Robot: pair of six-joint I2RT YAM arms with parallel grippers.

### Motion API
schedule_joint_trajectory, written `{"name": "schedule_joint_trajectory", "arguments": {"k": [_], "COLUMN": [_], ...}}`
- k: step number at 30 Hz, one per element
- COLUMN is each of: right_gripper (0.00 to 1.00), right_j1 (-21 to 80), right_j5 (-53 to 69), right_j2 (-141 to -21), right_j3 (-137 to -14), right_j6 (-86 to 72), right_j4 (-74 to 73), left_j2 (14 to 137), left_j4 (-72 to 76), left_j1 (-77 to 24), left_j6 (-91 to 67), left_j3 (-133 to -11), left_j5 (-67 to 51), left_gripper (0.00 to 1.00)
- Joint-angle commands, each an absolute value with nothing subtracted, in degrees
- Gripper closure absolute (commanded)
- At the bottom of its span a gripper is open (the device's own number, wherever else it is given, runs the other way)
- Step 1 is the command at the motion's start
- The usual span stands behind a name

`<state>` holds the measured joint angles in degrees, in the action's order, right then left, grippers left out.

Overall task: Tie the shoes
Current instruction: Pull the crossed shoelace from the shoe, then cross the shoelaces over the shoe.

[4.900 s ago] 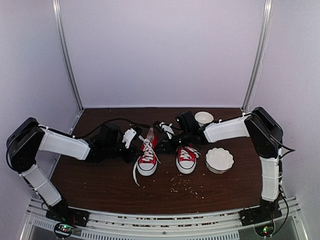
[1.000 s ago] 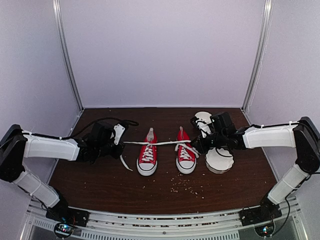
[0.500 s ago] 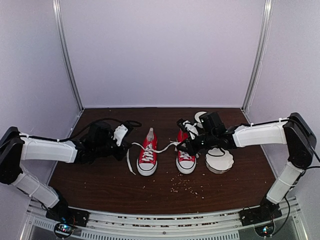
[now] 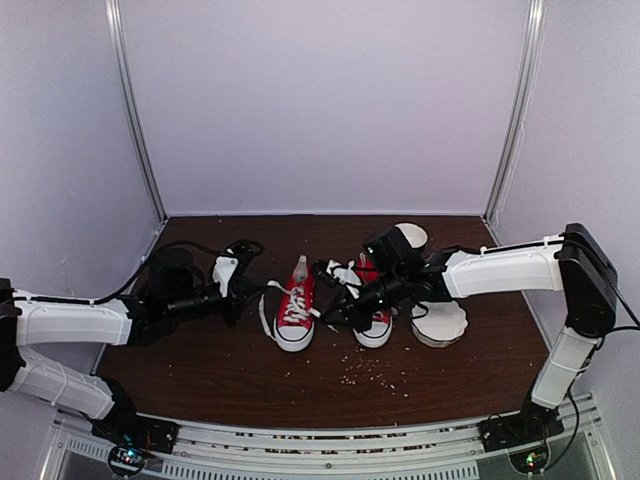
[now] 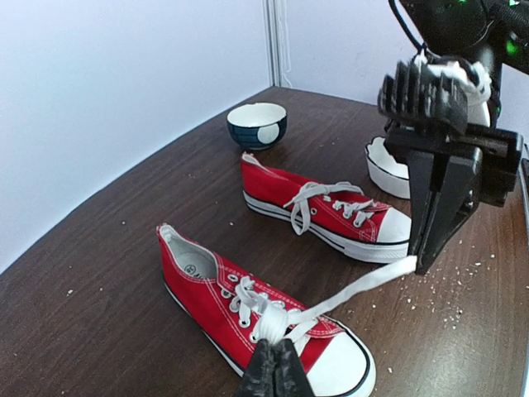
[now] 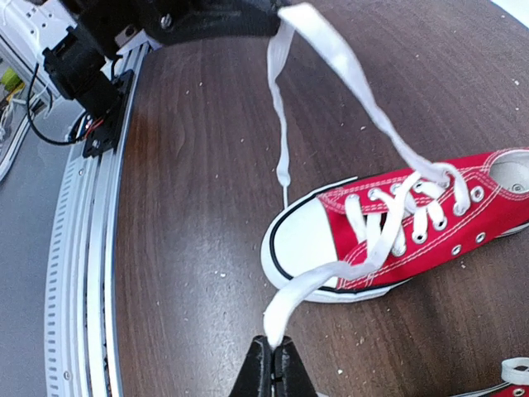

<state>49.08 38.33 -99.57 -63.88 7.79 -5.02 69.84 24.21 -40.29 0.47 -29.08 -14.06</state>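
Two red shoes with white toe caps stand side by side on the brown table. The left shoe [image 4: 293, 312] [image 5: 248, 306] [image 6: 413, 223] has both lace ends pulled out. My left gripper [image 4: 252, 292] [image 5: 277, 364] is shut on one white lace [image 5: 277, 327], just left of that shoe. My right gripper [image 4: 328, 308] [image 6: 273, 351] is shut on the other lace end [image 6: 281, 310] [image 5: 364, 285], low between the two toes. Both laces hang slack. The right shoe [image 4: 374, 325] [image 5: 331, 211] is partly hidden behind my right gripper in the top view, its laces loose.
A small blue and white bowl [image 4: 408, 237] [image 5: 257, 124] sits at the back right. A white scalloped dish [image 4: 440, 322] [image 5: 388, 161] lies right of the right shoe. Crumbs [image 4: 370, 375] are scattered in front of the shoes.
The lace was stretched taut between the grippers; now it sags. My right gripper swung left and forward over the right shoe, toward the left shoe's toe. My left gripper shifted slightly outward.
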Motion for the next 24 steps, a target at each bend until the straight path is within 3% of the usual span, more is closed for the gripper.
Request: {"name": "schedule_joint_trajectory", "arguments": {"k": [1,13,19,24], "right_gripper": [1.00,1.00,1.00,1.00], "right_j1": [49.8,49.3,49.2,49.1], "right_j5": [40.4,28.9,28.2,27.9], "right_j2": [-99.6,-101.5,-101.8,-102.1], "right_j3": [-62.5,-62.9,-63.1,-62.0], "right_j6": [12.0,7.4,5.7,4.9], "right_j4": [-9.3,-5.7,-3.9,-2.7], "left_j2": [71.4,77.6,83.4,81.8], "left_j4": [27.5,8.4,-4.8,-3.3], "left_j1": [-40.5,-42.5,-44.6,-44.5], "left_j6": [1.6,13.2,20.7,20.9], "left_j3": [-29.7,-36.6,-43.7,-43.6], "left_j5": [-17.3,-27.3,-26.1,-25.5], "left_gripper": [1.00,0.99,0.62,0.54]}}
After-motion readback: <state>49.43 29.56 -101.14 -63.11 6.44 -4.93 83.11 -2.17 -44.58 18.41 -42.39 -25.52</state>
